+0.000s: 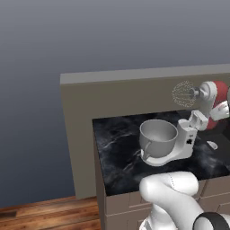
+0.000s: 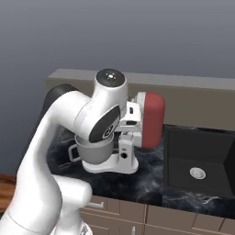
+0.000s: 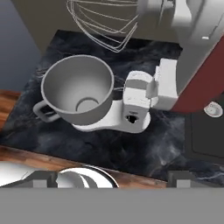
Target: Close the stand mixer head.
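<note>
Pincer state cannot be told (its tips [image 3: 113, 180] barely show), and the head [image 2: 151, 120] is tilted up off the bowl [image 3: 78, 87], so closing remains undone.

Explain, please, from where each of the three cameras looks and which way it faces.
Left base view: behind-left of the arm, looking forward-down at the stand mixer head, raised; white arm lower right.
Right base view: behind-right, facing the mixer and sink; arm fills the left.
Hand view: above, looking down into the mixing bowl.
All share the mixer on the black counter.
</note>
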